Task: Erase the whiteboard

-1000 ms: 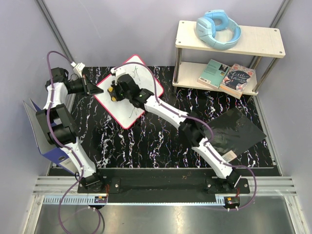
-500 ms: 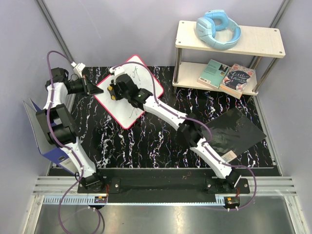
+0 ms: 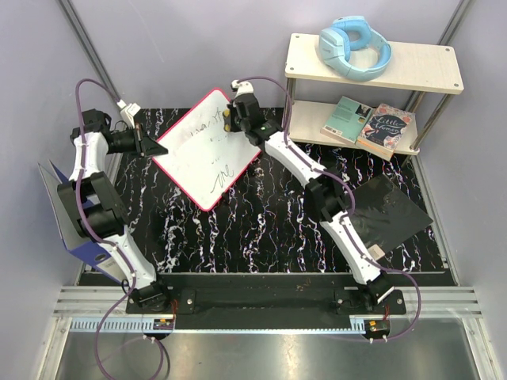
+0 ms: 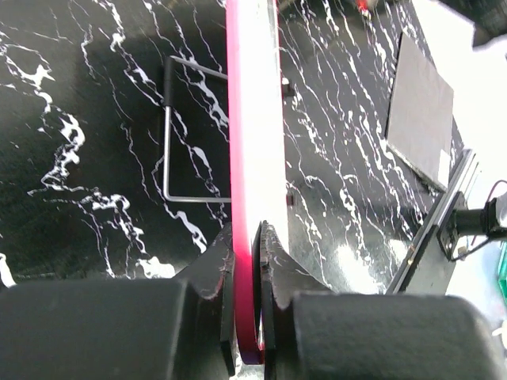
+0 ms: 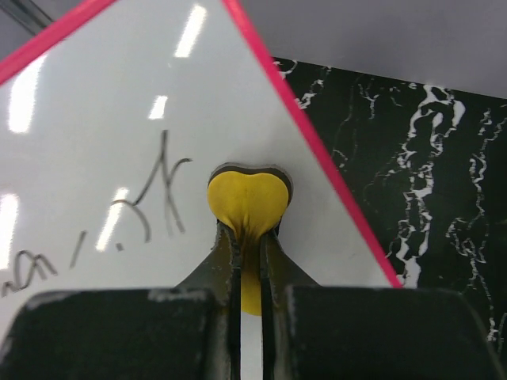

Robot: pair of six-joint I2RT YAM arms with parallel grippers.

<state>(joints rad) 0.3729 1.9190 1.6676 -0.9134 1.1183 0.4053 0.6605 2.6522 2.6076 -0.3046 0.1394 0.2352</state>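
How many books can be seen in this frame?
2. Both lie on the lower shelf at the right: a teal book, and a dark patterned book just right of it. The upper shelf covers the back of that level, so another could be hidden.

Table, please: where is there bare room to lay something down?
The table is bare near-centre, between the whiteboard, the left arm and the right arm. Crowded: the right side, with the black pad and shelf.

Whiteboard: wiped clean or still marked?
Still marked. Dark handwriting shows across the whiteboard in the top view, and beside the yellow eraser the right tool grips.
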